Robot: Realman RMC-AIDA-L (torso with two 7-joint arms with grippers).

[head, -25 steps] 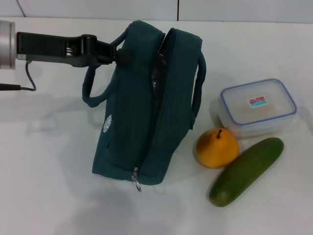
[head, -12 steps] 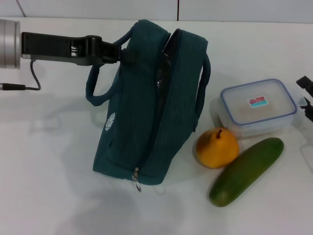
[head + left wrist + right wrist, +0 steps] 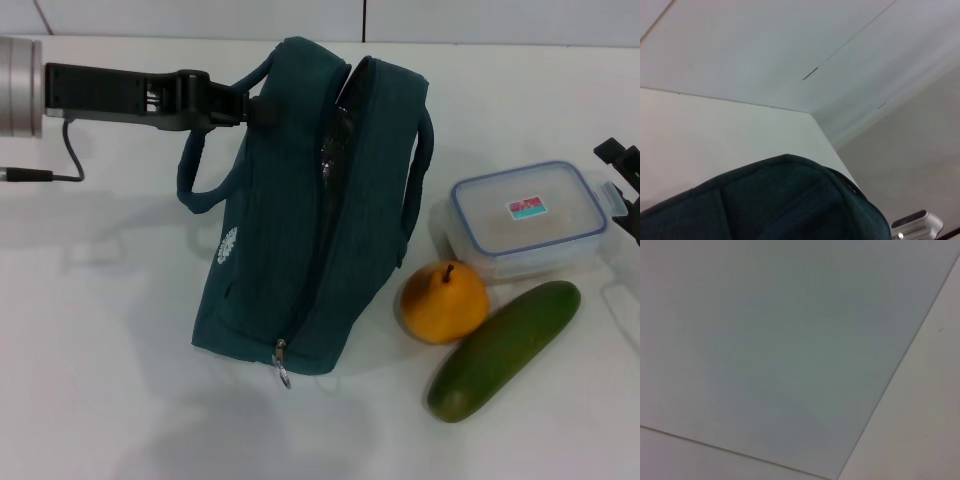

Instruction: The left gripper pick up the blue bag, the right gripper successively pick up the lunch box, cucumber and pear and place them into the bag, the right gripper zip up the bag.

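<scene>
The blue bag [image 3: 300,220] stands on the white table with its zipper open along the top and its metal ring pull [image 3: 282,376] at the near end. My left gripper [image 3: 255,108] reaches in from the left and is shut on the bag's left side, beside the loop handle. The bag's top also fills the lower part of the left wrist view [image 3: 780,200]. To its right lie the lunch box [image 3: 527,218], the pear [image 3: 445,301] and the cucumber [image 3: 505,349]. My right gripper [image 3: 626,186] shows at the right edge just beyond the lunch box, fingers apart and holding nothing.
The table [image 3: 100,350] is bare white in front of and left of the bag. A black cable [image 3: 60,160] trails from the left arm. The right wrist view shows only a pale wall [image 3: 790,350].
The bag has shifted slightly to the right with the left gripper. The right gripper has come into view at the right edge and come down a little beside the lunch box.
</scene>
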